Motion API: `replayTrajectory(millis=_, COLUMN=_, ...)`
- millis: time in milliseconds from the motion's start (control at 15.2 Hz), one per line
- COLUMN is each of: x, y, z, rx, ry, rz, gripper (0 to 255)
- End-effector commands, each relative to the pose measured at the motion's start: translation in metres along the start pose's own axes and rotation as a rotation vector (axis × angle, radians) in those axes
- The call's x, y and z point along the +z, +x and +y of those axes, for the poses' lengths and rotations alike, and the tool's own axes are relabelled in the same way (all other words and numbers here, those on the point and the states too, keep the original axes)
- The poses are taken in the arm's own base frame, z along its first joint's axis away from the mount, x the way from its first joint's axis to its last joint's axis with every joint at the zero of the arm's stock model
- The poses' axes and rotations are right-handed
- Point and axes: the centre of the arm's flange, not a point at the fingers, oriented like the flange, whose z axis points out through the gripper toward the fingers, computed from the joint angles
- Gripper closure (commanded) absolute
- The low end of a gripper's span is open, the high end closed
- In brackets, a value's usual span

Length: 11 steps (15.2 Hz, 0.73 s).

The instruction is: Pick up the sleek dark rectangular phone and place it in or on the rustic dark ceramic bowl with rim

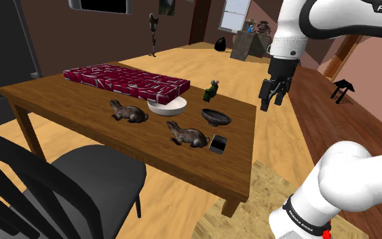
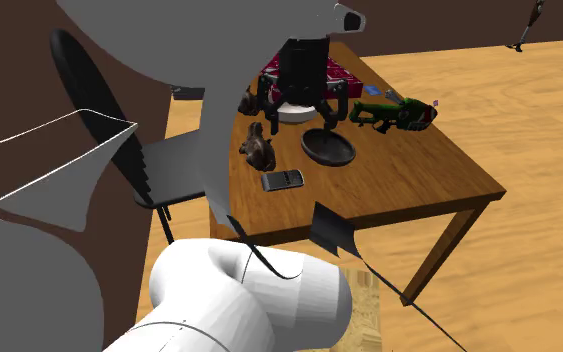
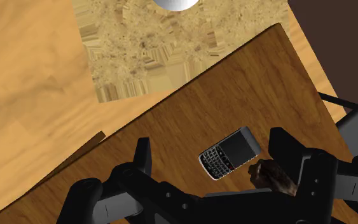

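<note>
Nothing was done yet. The phone (image 1: 218, 143) lay flat on the table (image 1: 60, 102) near its edge, just beside a brown animal figure (image 1: 187, 134) and near the dark bowl (image 1: 216, 117), which stood empty. The gripper (image 1: 272, 95) hung well above the table's edge, jaws spread, holding nothing. In the wrist view the phone showed below, between the two fingers (image 3: 142, 159) and untouched.

By my reckoning the whole job was left: come down, grip, lift, carry to the bowl.

The phone was a thin flat slab with rounded corners, a glossy dark screen, a dark keypad and a silvery rim. It looked slick and low, with little to grab. The bowl was shallow, round and matt dark, its rim flaring over a narrower base. The table was brown wood with the grain showing.
</note>
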Motion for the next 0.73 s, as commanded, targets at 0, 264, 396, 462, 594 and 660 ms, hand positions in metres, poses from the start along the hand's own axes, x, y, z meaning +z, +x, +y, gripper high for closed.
replayTrajectory(millis=0, x=0.000, y=0.000, z=0.000, rx=0.000, ry=0.000, rz=0.000, gripper=0)
replayTrajectory(millis=264, x=0.039, y=0.029, z=-0.015, rx=0.201, ry=0.050, rz=-0.017, gripper=0)
replayTrajectory(millis=396, x=0.058, y=0.045, z=-0.022, rx=0.302, ry=0.075, rz=-0.025, gripper=0)
replayTrajectory(millis=462, x=0.068, y=0.052, z=-0.024, rx=0.352, ry=0.087, rz=-0.029, gripper=0)
replayTrajectory(millis=594, x=0.087, y=0.068, z=-0.029, rx=0.452, ry=0.112, rz=-0.038, gripper=0)
replayTrajectory(millis=660, x=0.097, y=0.076, z=-0.031, rx=0.503, ry=0.125, rz=-0.042, gripper=0)
